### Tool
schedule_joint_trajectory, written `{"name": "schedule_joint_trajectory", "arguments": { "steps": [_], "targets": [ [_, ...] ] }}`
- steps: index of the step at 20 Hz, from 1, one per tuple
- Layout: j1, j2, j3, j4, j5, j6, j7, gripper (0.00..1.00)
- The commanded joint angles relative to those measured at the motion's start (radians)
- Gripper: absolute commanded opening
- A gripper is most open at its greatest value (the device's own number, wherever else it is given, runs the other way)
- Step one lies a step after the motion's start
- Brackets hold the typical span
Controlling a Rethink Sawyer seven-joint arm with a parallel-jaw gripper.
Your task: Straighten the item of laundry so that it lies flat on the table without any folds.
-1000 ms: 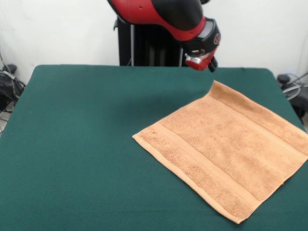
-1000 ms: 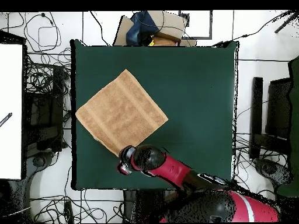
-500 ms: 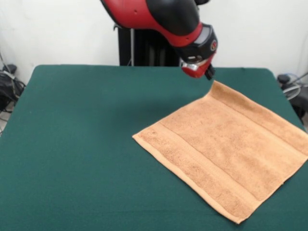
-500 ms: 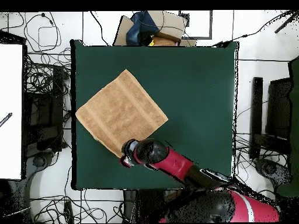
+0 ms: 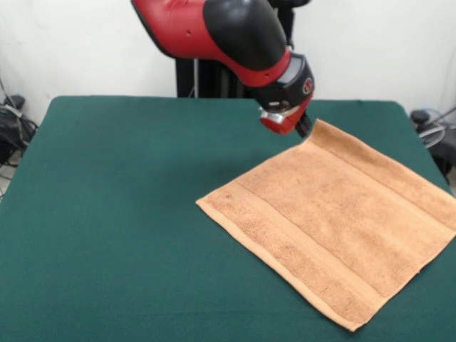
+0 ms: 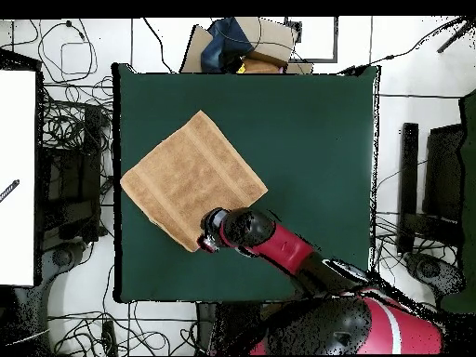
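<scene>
A glossy red arm (image 5: 192, 28) with a black rounded joint and a red-trimmed black wrist.

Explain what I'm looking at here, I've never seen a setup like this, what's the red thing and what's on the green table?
The red and black thing is a robot arm. At its tip is its hand, the part that grasps; these pictures do not show whether it is open or shut, and nothing is seen held in it. One picture is taken from across the table, facing the robot. The other looks straight down from above. The table is covered in dark green cloth. On it lies an orange-brown terry towel, spread out but bent up along the edge nearest the robot's base, with woven bands along two sides. The hand hovers at the towel's corner nearest the robot's base.
</scene>
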State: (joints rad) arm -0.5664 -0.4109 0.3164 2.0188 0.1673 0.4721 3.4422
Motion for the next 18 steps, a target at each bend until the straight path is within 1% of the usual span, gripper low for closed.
{"name": "schedule_joint_trajectory", "arguments": {
  "steps": [1, 6, 12, 18],
  "targets": [
    [0.059, 0.099, -0.06, -0.185, 0.043, 0.072, 0.0, 0.0],
    [0.089, 0.141, -0.075, -0.2, 0.038, 0.028, 0.009, 0.0],
    [0.113, 0.145, -0.073, -0.189, 0.044, 0.01, 0.027, 0.0],
    [0.123, 0.125, -0.057, -0.175, 0.068, 0.012, 0.049, 0.0]
  ]
}}
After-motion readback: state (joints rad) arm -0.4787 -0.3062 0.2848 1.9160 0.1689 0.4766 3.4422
